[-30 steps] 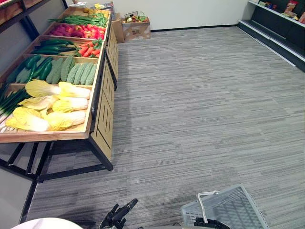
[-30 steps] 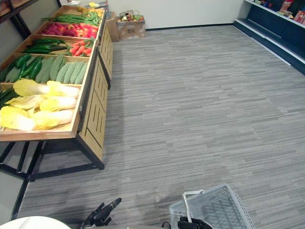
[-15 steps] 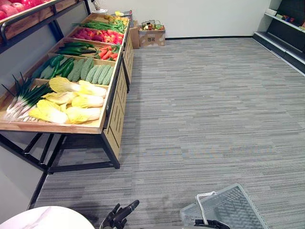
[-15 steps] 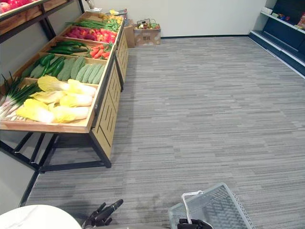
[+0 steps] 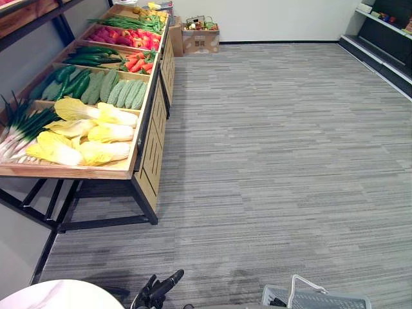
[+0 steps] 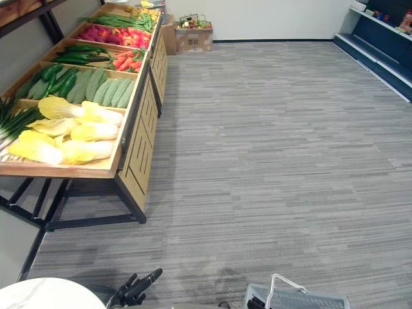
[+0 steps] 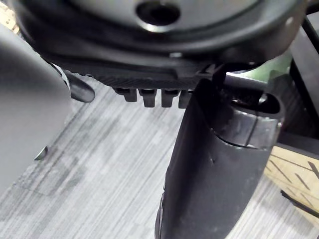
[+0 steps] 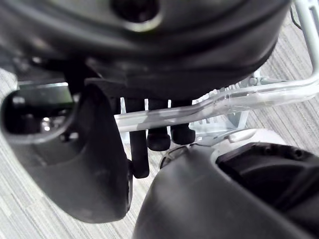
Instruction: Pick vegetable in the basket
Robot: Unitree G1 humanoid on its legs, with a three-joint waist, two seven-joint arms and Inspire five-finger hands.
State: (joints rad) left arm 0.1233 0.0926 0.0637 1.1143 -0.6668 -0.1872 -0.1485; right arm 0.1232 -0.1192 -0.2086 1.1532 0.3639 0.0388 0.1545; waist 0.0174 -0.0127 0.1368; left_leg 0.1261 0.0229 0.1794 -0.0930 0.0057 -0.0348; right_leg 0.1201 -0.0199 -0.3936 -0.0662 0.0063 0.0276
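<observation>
A wooden produce stand [image 5: 149, 148] runs along the left. It holds yellow cabbages [image 5: 90, 132], pale green gourds [image 5: 122, 93], dark cucumbers [image 5: 71, 80], carrots [image 5: 135, 63] and spring onions [image 5: 22, 125]. My left hand [image 5: 159, 291] hangs low over the carpet, well short of the stand, with its fingers [image 7: 149, 97] relaxed and nothing in it. My right hand [image 8: 99, 164] is curled round the pale handle [image 8: 224, 102] of a grey wire basket [image 5: 315, 300]. The basket's rim and handle [image 5: 299, 283] show at the lower edge, to the right of my left hand.
Grey striped carpet [image 5: 277, 141] stretches wide between the stand and dark shelving [image 5: 380, 29] on the far right. A cardboard box [image 5: 201, 38] with produce sits against the back wall past the stand's far end.
The whole picture has shifted, so the camera moved. The basket now sits lower in view, with just its rim and handle showing. My left hand looks unchanged.
</observation>
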